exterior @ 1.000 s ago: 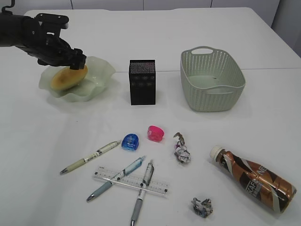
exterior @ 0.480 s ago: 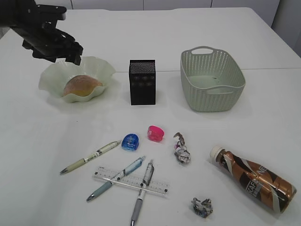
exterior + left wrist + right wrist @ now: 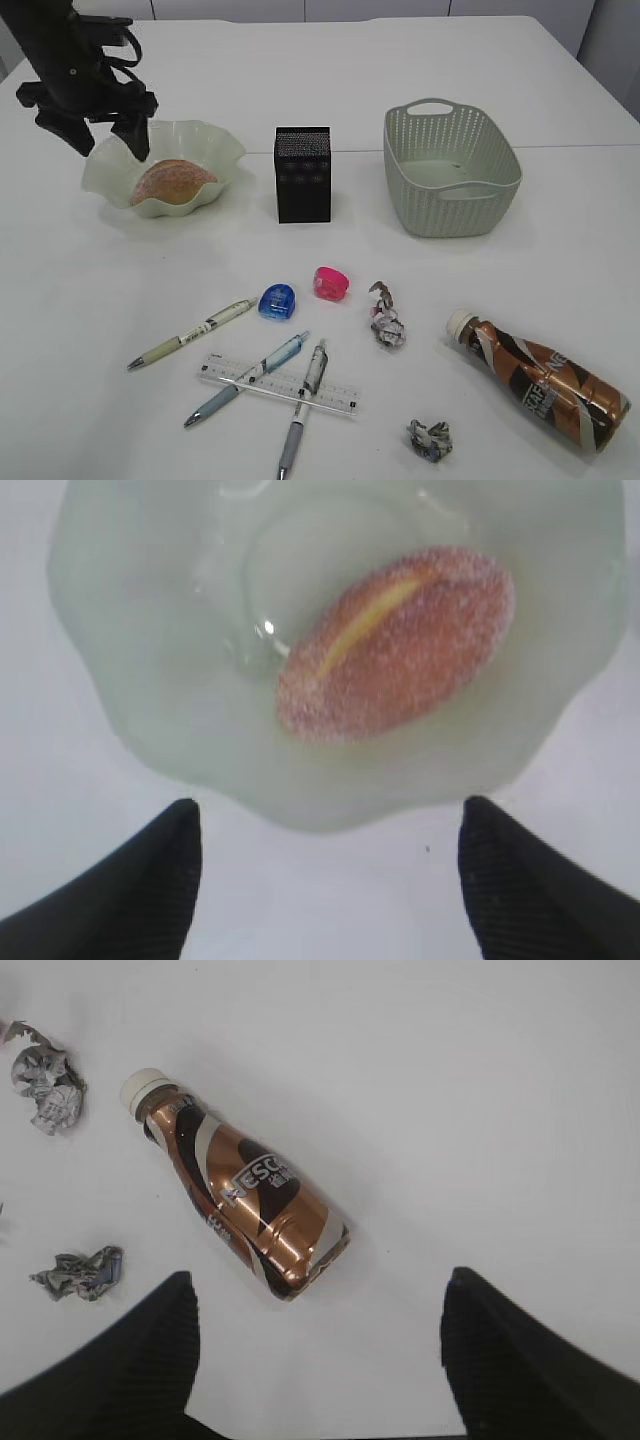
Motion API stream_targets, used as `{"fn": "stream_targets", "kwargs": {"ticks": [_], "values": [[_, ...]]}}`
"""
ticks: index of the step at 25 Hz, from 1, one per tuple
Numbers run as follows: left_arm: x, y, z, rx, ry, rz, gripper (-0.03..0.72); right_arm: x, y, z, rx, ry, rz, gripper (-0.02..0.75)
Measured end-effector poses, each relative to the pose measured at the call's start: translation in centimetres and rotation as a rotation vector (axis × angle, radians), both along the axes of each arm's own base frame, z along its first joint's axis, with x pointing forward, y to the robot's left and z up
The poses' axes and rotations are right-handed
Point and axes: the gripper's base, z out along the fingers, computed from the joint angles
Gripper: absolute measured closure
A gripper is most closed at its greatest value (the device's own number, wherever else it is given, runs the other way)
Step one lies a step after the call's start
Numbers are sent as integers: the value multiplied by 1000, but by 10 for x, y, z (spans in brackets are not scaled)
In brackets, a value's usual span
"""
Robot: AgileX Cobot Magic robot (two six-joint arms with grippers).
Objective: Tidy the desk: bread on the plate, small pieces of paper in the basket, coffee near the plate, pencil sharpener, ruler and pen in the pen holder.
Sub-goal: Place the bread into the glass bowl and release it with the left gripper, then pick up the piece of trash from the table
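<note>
One bread point(image 3: 172, 181), oval and sugar-dusted, lying inside the plate point(image 3: 215, 148) near the far left corner of the desk point(image 3: 450, 60); in the left wrist view the same bread point(image 3: 398, 640) sitting right of centre in the wavy-rimmed plate point(image 3: 150, 680). Left gripper point(image 3: 92, 128) hanging just above the plate's far left rim, fingers spread wide, gripping nothing, touching neither bread nor plate.

Standing beside the plate toward mid-desk: pen holder point(image 3: 302, 173), black, upright. Further right, toward the far right edge: basket point(image 3: 450, 170), sitting upright, nothing clearly showing inside.

Lying near the front edge, left of centre: ruler point(image 3: 278, 385), clear, with two pens crossing over it, a blue-grey pen point(image 3: 247, 379) and a patterned pen point(image 3: 303, 405). Just left of these, apart from the ruler: a cream pen point(image 3: 190, 334). Sitting just behind them: a blue pencil sharpener point(image 3: 277, 301) and a pink pencil sharpener point(image 3: 331, 283), near each other, not touching.

Resting right of the sharpeners: one crumpled paper point(image 3: 386, 318); a second paper ball point(image 3: 429, 439) lying close to the front edge.

Lying on its side near the front right corner: coffee point(image 3: 540, 378), cap pointing toward mid-desk. Right gripper point(image 3: 320, 1360) hovering above the coffee point(image 3: 245, 1195), fingers spread apart, holding nothing, seen only in the right wrist view.
</note>
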Motion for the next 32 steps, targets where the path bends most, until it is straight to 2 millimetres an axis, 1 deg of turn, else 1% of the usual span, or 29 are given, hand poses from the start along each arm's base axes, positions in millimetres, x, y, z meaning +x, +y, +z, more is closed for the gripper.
{"fn": "stream_targets", "kwargs": {"ticks": [3,8,14,17,20,24,27,30,32], "values": [[-5,0,3,3,53,0,108,-1,0,0,0,11,0,186],[-8,-4,13,-53,56,14,128,-8,0,-4,-4,98,3,186],[-16,-5,41,-96,6,16,148,-16,0,-5,-7,186,6,186],[-25,-4,63,-105,-35,13,153,-16,0,2,-4,188,7,186],[-37,-2,95,-118,-101,10,155,-15,3,8,33,171,9,186],[-58,1,136,-135,-189,5,155,-15,11,10,122,176,14,186],[-77,4,160,-147,-234,2,155,-16,15,10,166,179,21,186],[-99,8,171,-147,-234,4,155,-16,19,11,205,176,59,186],[-115,10,168,-142,-203,5,155,-16,23,13,238,169,103,186]]}}
